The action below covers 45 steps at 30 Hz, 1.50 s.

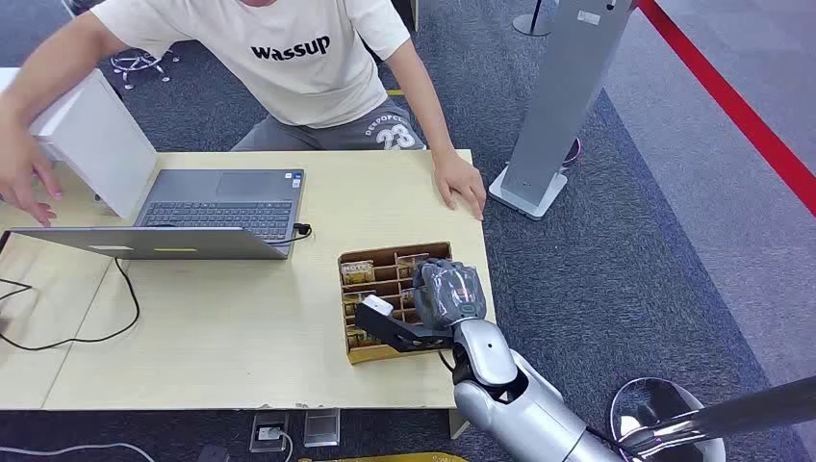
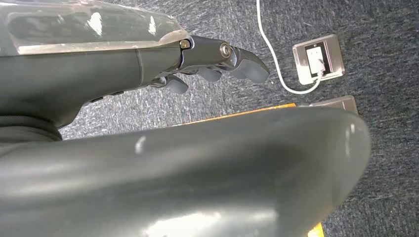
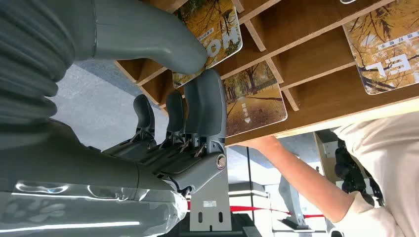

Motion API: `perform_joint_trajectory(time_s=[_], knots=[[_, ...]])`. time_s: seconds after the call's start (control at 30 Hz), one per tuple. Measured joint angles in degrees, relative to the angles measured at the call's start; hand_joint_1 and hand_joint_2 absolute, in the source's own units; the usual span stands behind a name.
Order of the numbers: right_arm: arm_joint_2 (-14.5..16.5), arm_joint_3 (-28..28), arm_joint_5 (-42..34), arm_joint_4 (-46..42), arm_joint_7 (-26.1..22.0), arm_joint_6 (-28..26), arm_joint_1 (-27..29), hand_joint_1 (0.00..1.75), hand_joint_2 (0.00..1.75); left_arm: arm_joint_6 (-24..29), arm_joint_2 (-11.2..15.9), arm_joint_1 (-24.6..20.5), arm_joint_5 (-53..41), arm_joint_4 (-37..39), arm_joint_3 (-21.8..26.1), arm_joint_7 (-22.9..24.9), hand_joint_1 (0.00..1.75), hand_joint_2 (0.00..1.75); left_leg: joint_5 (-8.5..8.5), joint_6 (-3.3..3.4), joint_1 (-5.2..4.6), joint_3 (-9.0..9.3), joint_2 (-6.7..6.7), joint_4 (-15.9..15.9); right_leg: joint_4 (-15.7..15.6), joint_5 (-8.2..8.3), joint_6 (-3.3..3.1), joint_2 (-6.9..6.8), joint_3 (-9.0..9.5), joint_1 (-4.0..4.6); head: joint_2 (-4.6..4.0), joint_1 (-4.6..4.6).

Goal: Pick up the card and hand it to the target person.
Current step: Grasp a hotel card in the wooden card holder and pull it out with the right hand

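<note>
A wooden card box (image 1: 370, 354) with several slots of autumn-print cards sits near the table's front right corner. My right hand (image 1: 447, 294) reaches down into it. In the right wrist view the thick thumb (image 3: 163, 47) lies on the face of one card (image 3: 217, 24) and the dark fingers (image 3: 207, 98) close in from the other side, pinching its edge. That card still stands in its slot. The target person (image 1: 308, 58) in a white T-shirt sits across the table, one hand (image 1: 460, 183) flat on the tabletop. My left hand (image 2: 212, 69) hangs over the carpet, holding nothing.
An open laptop (image 1: 212, 212) and its black cable (image 1: 96, 327) take the left half of the table (image 1: 241, 318). A white box (image 1: 96, 135) stands at the back left. A grey post (image 1: 558, 106) stands on the floor right of the table. A floor socket (image 2: 318, 57) lies below my left hand.
</note>
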Motion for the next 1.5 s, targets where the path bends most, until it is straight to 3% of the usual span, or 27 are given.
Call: perform_joint_trajectory(time_s=[0.27, 0.73, 1.07, 1.13, 1.3, 1.5], knots=[[0.0, 0.3, -0.07, 0.32, 0.04, -0.23, -0.15, 1.03, 1.75, 0.0, 0.0, 0.01, 0.0, 0.0, -0.02, 0.0, 0.0, 0.0, 0.0, 0.0, 0.0, 0.0, 0.0, 0.0, 0.0, 0.0, 0.0, 0.0, 0.0, 0.0, -0.01, 0.02], [0.0, 0.79, -0.11, 0.52, 0.24, -0.28, -0.18, 1.19, 1.75, 0.0, 0.0, 0.05, 0.11, 0.0, -0.07, 0.02, 0.0, 0.0, 0.0, 0.0, 0.0, 0.0, 0.0, 0.0, 0.0, 0.0, 0.0, 0.0, 0.0, 0.0, 0.0, 0.02], [0.0, 0.89, -0.24, 0.82, 0.24, -0.47, -0.33, 1.19, 1.75, 0.0, 0.0, 0.09, 0.13, 0.0, -0.11, 0.0, 0.0, 0.0, 0.0, 0.0, 0.0, 0.01, 0.0, 0.0, 0.0, 0.0, 0.0, 0.0, 0.0, 0.0, -0.01, 0.01], [0.0, 0.89, -0.24, 0.85, 0.24, -0.47, -0.33, 1.16, 1.75, 0.0, 0.0, 0.08, 0.13, 0.0, -0.12, 0.0, 0.0, 0.0, 0.0, 0.0, 0.0, 0.0, 0.0, 0.0, 0.0, 0.0, 0.0, 0.0, 0.0, 0.0, -0.01, 0.02], [0.0, 0.91, -0.27, 1.17, 0.15, -0.49, -0.54, 0.85, 1.75, 0.0, 0.0, 0.07, 0.12, 0.0, -0.41, 0.0, 0.0, 0.0, 0.0, 0.0, 0.0, 0.01, 0.0, 0.0, 0.0, 0.0, 0.0, 0.0, 0.0, 0.0, -0.01, 0.01], [0.0, 0.93, -0.59, 1.5, 0.07, -0.54, -0.58, 0.82, 1.75, 0.15, 0.07, 0.02, 0.05, 0.0, -0.58, 0.0, 0.0, 0.0, 0.0, 0.0, 0.0, 0.01, 0.01, 0.0, 0.0, 0.0, 0.0, 0.01, 0.0, 0.0, 0.0, 0.02]])
